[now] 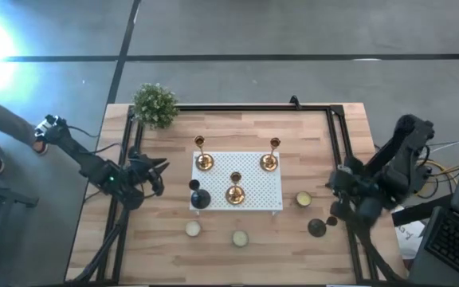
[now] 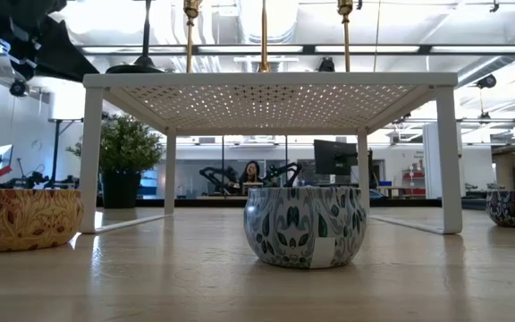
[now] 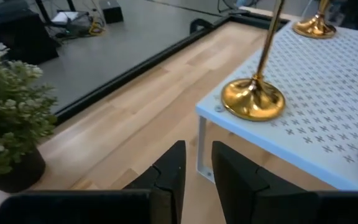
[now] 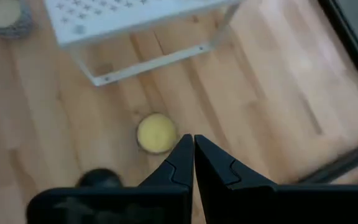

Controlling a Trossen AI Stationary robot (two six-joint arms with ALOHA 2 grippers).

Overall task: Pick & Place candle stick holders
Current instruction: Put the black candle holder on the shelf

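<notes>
My left gripper [image 1: 159, 170] hovers over the pale wooden table [image 1: 237, 255], just off the left edge of the white perforated metal stand [image 1: 237, 179]. Its two dark fingers [image 3: 169, 171] stand a narrow gap apart and hold nothing. Ahead of them, up on the near corner of the stand, is a shiny brass candle stick holder with a round base and slim stem [image 3: 253, 98], upright and apart from my fingertips. Beyond it on the same stand top stand a second brass holder [image 1: 269, 161] and a third brass holder [image 1: 235, 193]. A tall, slim-stemmed black holder [image 1: 200, 198] sits at the stand's front left corner, near my left fingers. Off to the other side of those fingers is a small green potted plant [image 3: 8, 127].

My right gripper [image 1: 335, 183] hangs over the table well to the right of the stand, its fingers [image 4: 182, 158] closed tip to tip with nothing between them. Just past the tips lies a small round cream candle [image 4: 156, 132] on the wood, and beside my fingers sits another black holder [image 4: 97, 178]. The stand's corner leg lies further ahead.
</notes>
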